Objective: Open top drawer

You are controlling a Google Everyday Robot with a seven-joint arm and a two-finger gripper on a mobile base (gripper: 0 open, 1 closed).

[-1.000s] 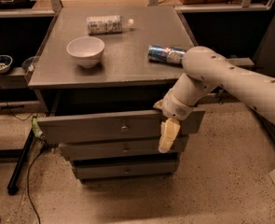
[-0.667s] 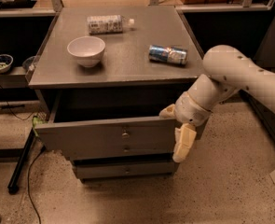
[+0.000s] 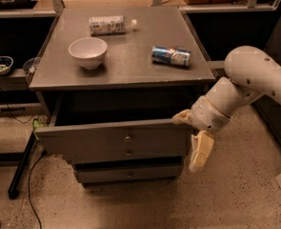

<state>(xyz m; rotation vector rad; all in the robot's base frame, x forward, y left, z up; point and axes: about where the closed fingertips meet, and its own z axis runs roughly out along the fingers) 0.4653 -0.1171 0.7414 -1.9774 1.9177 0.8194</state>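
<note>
The top drawer (image 3: 97,140) is a wide grey drawer with a small round metal knob (image 3: 127,138) at its centre. It stands pulled out from the grey cabinet, and its dark inside shows behind the front. My gripper (image 3: 191,135) is at the right end of the drawer front. It is open, with one cream finger (image 3: 180,118) at the front's top right corner and the other (image 3: 200,151) hanging down beside the front. The white arm comes in from the right.
The cabinet top (image 3: 125,70) carries a white bowl (image 3: 87,51), a lying plastic bottle (image 3: 109,25) and a lying blue can (image 3: 171,56). Two slimmer drawers (image 3: 130,174) sit below. A black stand leg (image 3: 21,168) and a cable lie on the floor at the left.
The top drawer has slid farther out toward the camera. My gripper has moved right and toward the camera along with the drawer's right end.
</note>
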